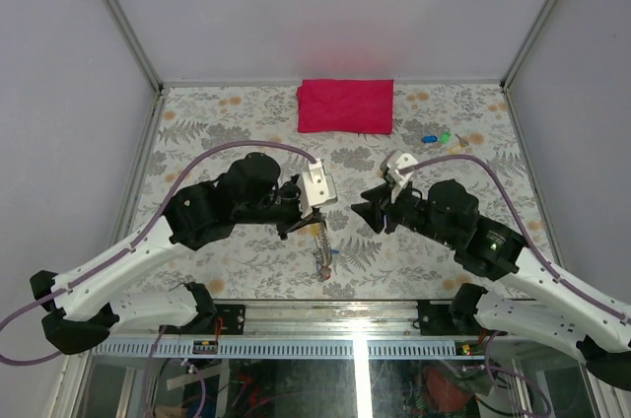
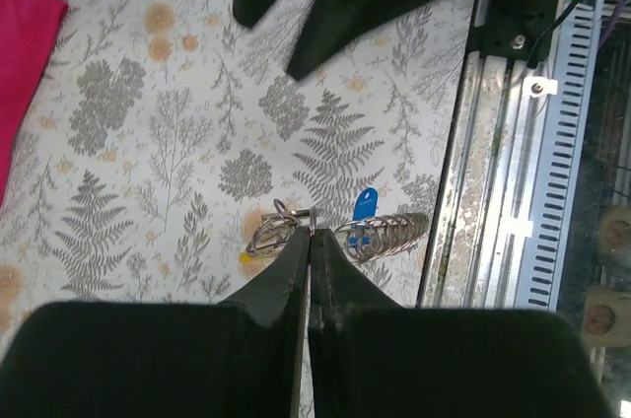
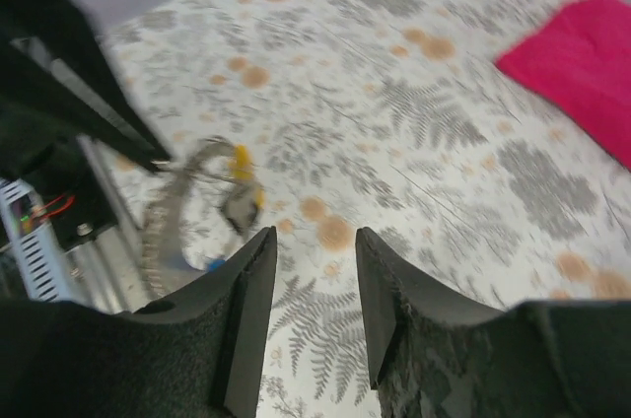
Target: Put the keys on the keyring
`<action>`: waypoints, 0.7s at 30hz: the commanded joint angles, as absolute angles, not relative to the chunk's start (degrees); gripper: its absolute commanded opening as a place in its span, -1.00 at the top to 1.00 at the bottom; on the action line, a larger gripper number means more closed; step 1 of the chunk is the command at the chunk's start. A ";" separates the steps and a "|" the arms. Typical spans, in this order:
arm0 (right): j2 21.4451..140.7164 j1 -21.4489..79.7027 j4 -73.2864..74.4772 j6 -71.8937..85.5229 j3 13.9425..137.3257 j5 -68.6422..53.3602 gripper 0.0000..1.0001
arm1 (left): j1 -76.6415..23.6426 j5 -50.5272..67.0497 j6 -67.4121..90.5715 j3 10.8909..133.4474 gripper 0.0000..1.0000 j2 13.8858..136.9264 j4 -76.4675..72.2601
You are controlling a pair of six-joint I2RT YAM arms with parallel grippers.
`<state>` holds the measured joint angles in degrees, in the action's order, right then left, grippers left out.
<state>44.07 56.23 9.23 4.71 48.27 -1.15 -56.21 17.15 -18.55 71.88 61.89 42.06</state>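
Observation:
My left gripper (image 1: pixel 314 224) is shut on the keyring (image 2: pixel 313 220), a thin silvery wire ring pinched edge-on at the fingertips (image 2: pixel 296 252) above the table's near edge. A blue-tagged key (image 2: pixel 365 205), a yellow-headed key (image 3: pixel 240 163) and a silvery wire coil (image 2: pixel 390 232) hang with the keyring (image 1: pixel 322 256). My right gripper (image 1: pixel 361 212) stands open just right of it; in its wrist view the right gripper (image 3: pixel 315 239) has nothing between its fingers. More keys lie at the back right: blue (image 1: pixel 429 139), green (image 1: pixel 446 138) and yellow (image 1: pixel 459 143).
A red cloth (image 1: pixel 345 104) lies flat at the back middle of the floral table (image 1: pixel 217 132). A metal rail (image 2: pixel 493 172) runs along the near edge, close under the keyring. White walls enclose the left, right and back sides.

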 commanded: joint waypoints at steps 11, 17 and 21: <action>57.40 20.02 9.95 25.17 51.22 -8.73 0.02 | -56.44 -2.09 -3.06 63.88 1.00 57.46 32.80; 69.23 8.95 6.95 30.95 54.07 -7.48 -0.07 | -56.43 -5.16 2.61 65.73 1.00 61.36 33.74; 79.28 5.56 8.42 29.74 59.06 -4.39 -0.14 | -56.46 -7.80 6.16 66.26 1.00 63.20 34.59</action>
<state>72.01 8.14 10.35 28.12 52.62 -6.87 -56.23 -3.33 0.62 64.03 62.17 38.15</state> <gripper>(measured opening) 0.557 0.011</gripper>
